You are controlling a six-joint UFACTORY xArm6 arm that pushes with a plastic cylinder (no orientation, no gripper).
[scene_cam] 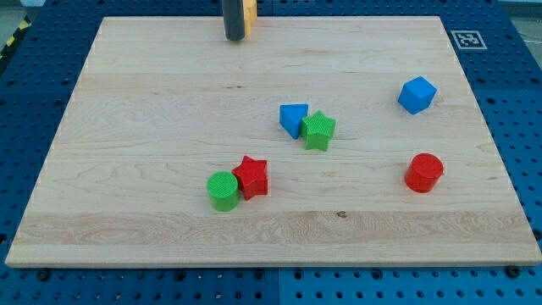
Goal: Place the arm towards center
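Note:
My tip (235, 37) is at the view's top, left of the middle, resting on the wooden board (152, 110). A yellow block (250, 10) is right behind the rod, mostly hidden by it. Near the board's middle a blue triangular block (292, 119) touches a green star block (318, 130). Lower and to the left a green cylinder (223, 190) touches a red star block (251, 177). A blue cube (417, 94) lies at the view's right, and a red cylinder (423, 173) lies below it. My tip is far behind all of these but the yellow block.
The board lies on a blue perforated table (525, 127). A black and white marker tag (467, 39) sits beyond the board's top right corner.

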